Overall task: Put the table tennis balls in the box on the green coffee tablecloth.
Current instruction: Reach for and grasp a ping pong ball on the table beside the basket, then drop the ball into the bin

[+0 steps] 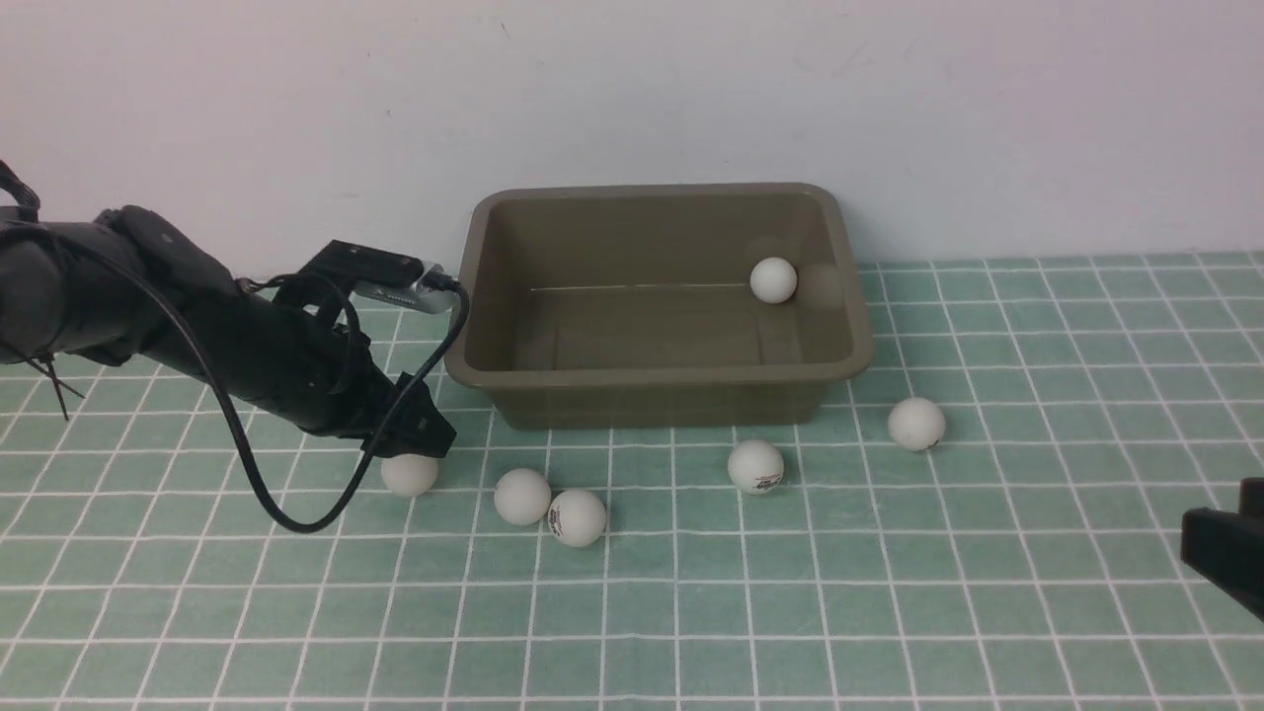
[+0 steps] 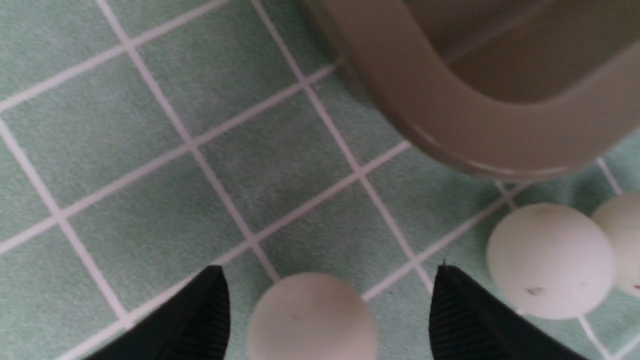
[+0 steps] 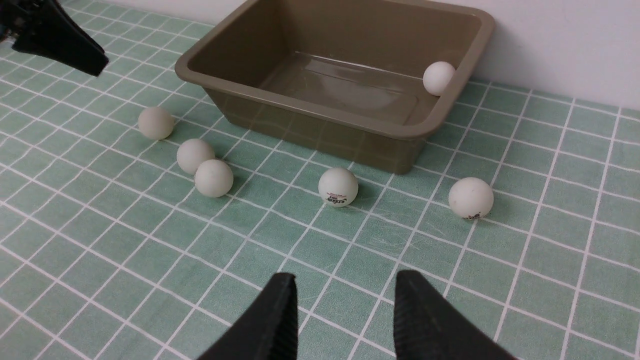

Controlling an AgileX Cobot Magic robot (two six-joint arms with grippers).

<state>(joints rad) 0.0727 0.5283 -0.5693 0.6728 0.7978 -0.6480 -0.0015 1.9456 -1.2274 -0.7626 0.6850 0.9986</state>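
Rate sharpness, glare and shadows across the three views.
Front view: sharp, evenly lit; the white ball inside the olive-brown plastic tub throws a faint reflection on its wall. Left wrist view: soft focus, the nearest white ball, within the left gripper, is blurred. Right wrist view: crisp, sheen on the tub floor, soft shadows on the pale green checked cloth.

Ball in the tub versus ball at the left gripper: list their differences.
The matte white ball in the olive-brown plastic tub rests on its floor, far right corner; the white ball at the left gripper lies outside on the pale green grid cloth. No gripper nears the first; open jaws flank the second, untouched. Both are white, alike in size.
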